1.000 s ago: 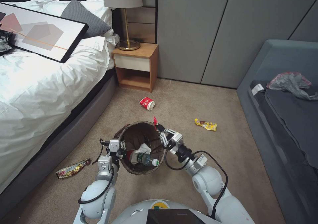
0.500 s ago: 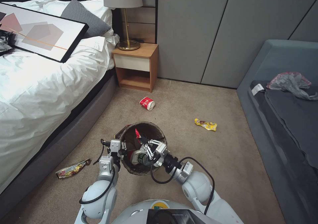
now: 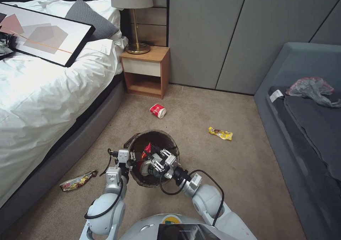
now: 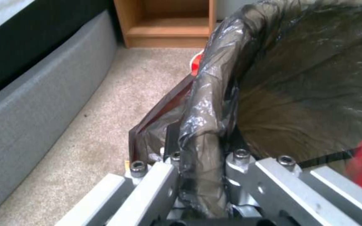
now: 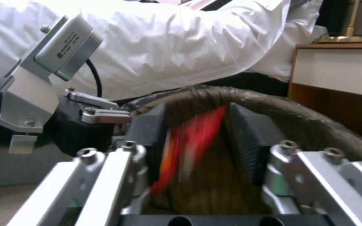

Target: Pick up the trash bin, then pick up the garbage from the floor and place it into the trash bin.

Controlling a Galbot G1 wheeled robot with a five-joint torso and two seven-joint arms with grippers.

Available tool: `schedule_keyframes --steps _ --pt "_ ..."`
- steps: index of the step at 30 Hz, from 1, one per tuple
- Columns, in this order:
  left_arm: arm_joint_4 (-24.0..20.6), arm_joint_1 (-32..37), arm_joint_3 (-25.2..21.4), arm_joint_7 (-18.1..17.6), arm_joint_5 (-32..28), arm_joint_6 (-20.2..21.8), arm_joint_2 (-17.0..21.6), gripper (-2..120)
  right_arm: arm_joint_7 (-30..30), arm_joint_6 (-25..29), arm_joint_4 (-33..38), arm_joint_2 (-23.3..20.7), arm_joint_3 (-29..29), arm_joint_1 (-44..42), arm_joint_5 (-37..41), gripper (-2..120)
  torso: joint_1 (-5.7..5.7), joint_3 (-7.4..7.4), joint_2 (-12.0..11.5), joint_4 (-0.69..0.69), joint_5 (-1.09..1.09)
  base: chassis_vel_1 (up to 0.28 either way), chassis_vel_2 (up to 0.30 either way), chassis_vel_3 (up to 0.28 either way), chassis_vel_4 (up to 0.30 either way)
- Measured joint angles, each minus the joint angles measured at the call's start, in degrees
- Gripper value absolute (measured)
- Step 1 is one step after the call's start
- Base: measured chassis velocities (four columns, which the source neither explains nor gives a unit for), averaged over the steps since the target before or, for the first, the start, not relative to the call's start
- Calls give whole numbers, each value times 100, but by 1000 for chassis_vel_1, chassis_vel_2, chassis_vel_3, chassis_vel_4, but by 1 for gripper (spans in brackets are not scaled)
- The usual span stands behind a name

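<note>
Right claw (image 3: 153, 154) has sunk into trash bin (image 3: 167, 137), released around red wrapper (image 3: 147, 148); left claw (image 3: 130, 159) clenches rim.

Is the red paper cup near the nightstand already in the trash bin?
No, the red paper cup lies on the carpet beyond the trash bin, near the nightstand.

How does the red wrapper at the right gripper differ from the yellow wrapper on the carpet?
The red wrapper sits between the right gripper's fingers, over the trash bin's mouth; the yellow wrapper lies flat on the carpet, right of the bin, untouched. The red one stands edge-up; the yellow lies stretched out. Both are small snack wrappers.
</note>
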Motion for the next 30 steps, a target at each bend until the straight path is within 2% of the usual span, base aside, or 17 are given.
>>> schedule_keyframes --steps 2,3,6,7,9,10,13,17,23,26,28,30 --pt "-12 7 -7 1 0 0 5 3 5 0 -30 -2 2 23 0 54 0 0 0 0 0 0 0 0 0" --pt "-12 7 -7 1 0 0 5 3 5 0 -30 -2 2 23 0 54 0 0 0 0 0 0 0 0 0" --pt "-16 13 -10 2 0 0 9 3 7 3 -38 -10 40 26 6 67 0 0 0 0 0 0 0 0 0" --pt "-16 13 -10 2 0 0 9 3 7 3 -38 -10 40 26 6 67 0 0 0 0 0 0 0 0 0" --pt "-18 10 -11 4 0 1 18 3 7 3 -33 -18 66 25 7 78 0 0 0 0 0 0 0 0 0" --pt "-18 10 -11 4 0 1 18 3 7 3 -33 -18 66 25 7 78 0 0 0 0 0 0 0 0 0" --pt "-27 7 -12 5 -1 4 21 3 7 3 -24 -18 69 11 7 92 0 0 0 0 0 0 0 0 0" --pt "-31 5 -16 5 -2 8 22 3 7 3 -20 -20 76 9 7 100 0 0 0 0 0 0 0 0 0" --pt "-39 4 -25 8 -2 10 23 3 195 4 226 16 186 -23 -22 100 0 0 0 1 1 0 0 0 0" --pt "-38 3 -46 11 -2 10 21 3 652 -59 772 82 448 -219 -334 100 0 0 0 1 1 0 0 0 0" --pt "-36 2 -52 12 -2 9 21 3 768 -88 894 94 505 -271 -419 100 0 0 0 0 0 0 0 0 0" --pt "-16 -7 -80 18 -2 5 20 3 1424 -231 1394 163 795 -548 -928 100 0 0 0 0 0 0 0 0 0"
